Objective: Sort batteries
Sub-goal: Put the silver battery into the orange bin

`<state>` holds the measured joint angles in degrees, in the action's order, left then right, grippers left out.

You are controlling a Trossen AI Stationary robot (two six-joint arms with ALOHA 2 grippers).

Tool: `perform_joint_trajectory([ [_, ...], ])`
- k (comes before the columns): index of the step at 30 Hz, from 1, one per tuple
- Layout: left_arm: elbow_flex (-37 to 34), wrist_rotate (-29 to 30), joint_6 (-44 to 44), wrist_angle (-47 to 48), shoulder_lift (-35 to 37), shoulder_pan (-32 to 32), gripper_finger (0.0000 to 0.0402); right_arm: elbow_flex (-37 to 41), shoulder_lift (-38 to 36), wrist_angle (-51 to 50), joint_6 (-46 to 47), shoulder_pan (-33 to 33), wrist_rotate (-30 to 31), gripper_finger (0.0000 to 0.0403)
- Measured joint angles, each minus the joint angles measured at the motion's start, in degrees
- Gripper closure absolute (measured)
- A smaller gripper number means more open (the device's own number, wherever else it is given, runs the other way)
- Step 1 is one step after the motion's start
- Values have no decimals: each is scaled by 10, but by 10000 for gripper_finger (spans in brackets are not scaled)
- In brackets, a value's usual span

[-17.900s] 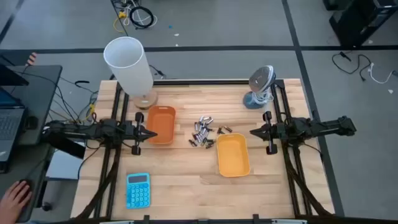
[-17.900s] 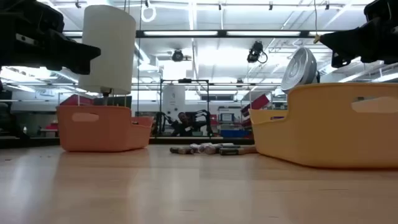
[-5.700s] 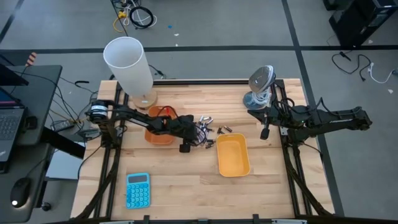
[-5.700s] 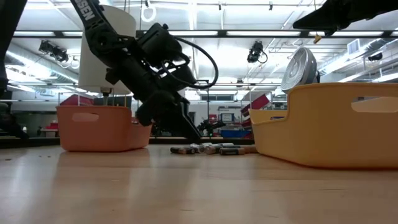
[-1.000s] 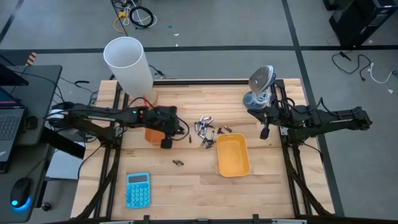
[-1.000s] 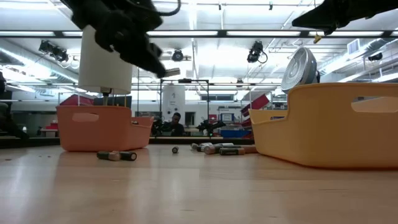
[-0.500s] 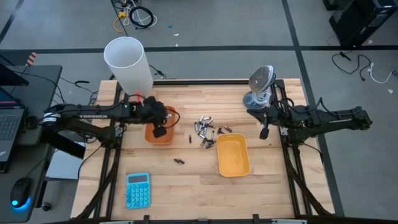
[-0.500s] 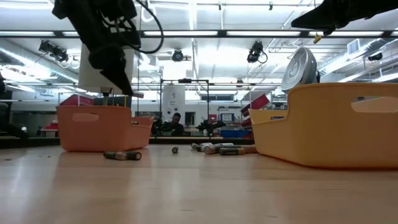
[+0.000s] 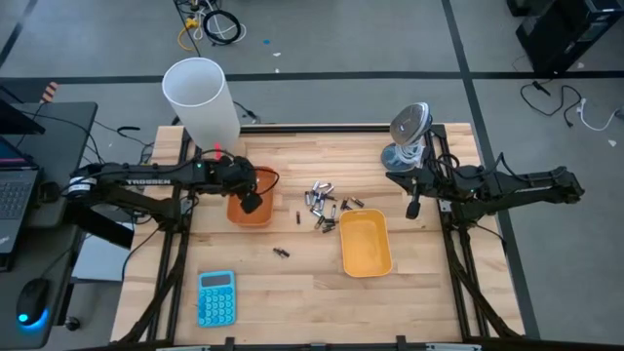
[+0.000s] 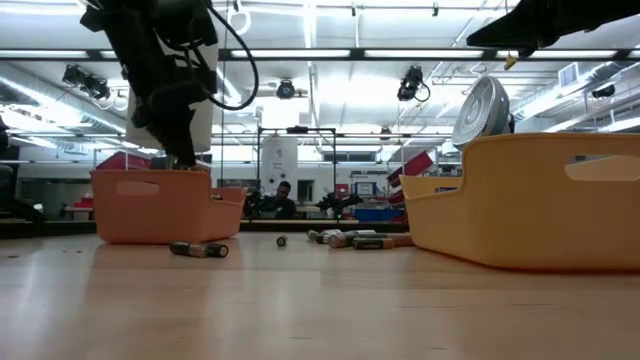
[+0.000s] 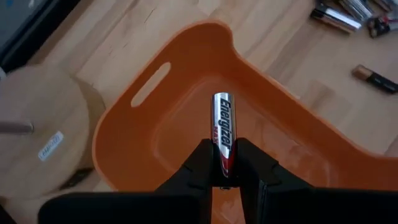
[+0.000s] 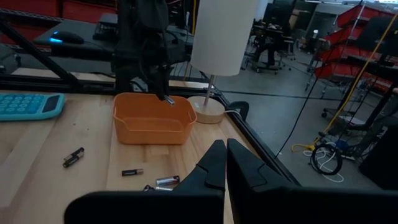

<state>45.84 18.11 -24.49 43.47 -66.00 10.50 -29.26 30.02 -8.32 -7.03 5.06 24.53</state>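
Held by the left gripper [image 11: 225, 177], the battery [image 11: 222, 127] reads "Energizer".

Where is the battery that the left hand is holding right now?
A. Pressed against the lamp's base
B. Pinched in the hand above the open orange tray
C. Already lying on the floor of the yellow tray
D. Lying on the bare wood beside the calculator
B. The left wrist view shows the silver battery clamped between the left hand's fingers, with the orange tray directly beyond it; the tray floor looks bare.
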Motion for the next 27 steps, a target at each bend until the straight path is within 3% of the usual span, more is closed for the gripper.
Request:
perform_joint_trajectory([
  [14, -75, 9, -112, -45, 0, -1, 359, 0, 0, 0, 0, 0, 0, 400],
  [27, -95, 16, -135, -77, 0, -1, 359, 0, 0, 0, 0, 0, 0, 400],
])
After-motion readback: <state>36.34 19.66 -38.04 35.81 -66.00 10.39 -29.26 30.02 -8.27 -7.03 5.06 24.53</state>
